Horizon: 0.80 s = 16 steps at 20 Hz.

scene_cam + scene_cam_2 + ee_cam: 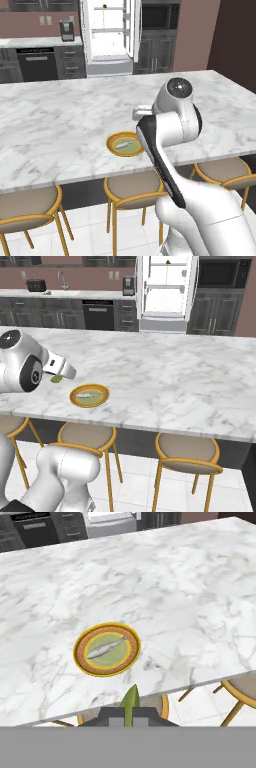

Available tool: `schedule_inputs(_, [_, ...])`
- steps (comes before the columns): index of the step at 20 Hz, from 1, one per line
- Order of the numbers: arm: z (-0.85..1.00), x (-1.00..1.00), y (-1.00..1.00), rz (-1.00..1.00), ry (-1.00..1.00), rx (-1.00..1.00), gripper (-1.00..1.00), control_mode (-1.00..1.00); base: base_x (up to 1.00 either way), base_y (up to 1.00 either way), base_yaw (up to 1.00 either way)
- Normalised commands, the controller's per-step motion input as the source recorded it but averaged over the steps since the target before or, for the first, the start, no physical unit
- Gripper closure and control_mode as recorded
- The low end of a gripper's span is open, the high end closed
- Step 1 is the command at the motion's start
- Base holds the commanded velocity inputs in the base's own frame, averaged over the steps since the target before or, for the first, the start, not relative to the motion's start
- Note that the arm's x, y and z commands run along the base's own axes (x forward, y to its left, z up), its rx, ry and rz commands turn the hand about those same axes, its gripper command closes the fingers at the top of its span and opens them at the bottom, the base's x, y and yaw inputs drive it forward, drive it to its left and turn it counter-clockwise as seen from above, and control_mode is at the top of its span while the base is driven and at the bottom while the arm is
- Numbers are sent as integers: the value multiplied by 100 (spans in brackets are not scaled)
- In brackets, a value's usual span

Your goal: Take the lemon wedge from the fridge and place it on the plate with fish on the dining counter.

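While the arm reaches forward over the near edge of the dining counter (65, 120), the gripper (129, 714) hangs above that edge, short of the plate with fish (106, 648). Its jaws are closed almost fully on the lemon wedge (130, 701), a small yellow-green sliver whose pointed tip projects from between the two dark fingertips (116, 716) in the hand view. In the right base view the same wedge (57, 378) shows as a green patch under the white hand, just left of and slightly above the plate (89, 395).

The plate rests flat on the marbled top, near the front edge, and carries one pale grey fish piece (105, 648) lying diagonally across its greenish centre. The wedge is clear of the plate; no contact between them is visible. In the left base view the plate (124, 144) is partly covered by the arm's forearm, and the hand itself is mostly hidden there, so the grip probably cannot be judged from that side.

Three round stools with orange-yellow frames (187, 452) stand under the near side of the counter. Across the room the fridge (166, 291) stands with its doors open, showing white shelves, between dark cabinets. A dark dishwasher (98, 314) sits to its left, and a small coffee machine (66, 31) stands on the far worktop.
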Motion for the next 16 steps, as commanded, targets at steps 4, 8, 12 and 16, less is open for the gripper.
schedule_inputs(4, [-59, 61, -44, 0, 28, 14, 100, -100, 0, 0, 0])
schedule_inputs(8, [-12, 13, -11, 0, 11, 6, 100, -100, 0, 0, 0])
schedule_inputs(12, [-55, 53, 0, -2, 0, 0, 100, -100, 0, 0, 0])
schedule_inputs(16, [-55, 79, 0, -9, 4, 3, 100, -100, 0, 0, 0])
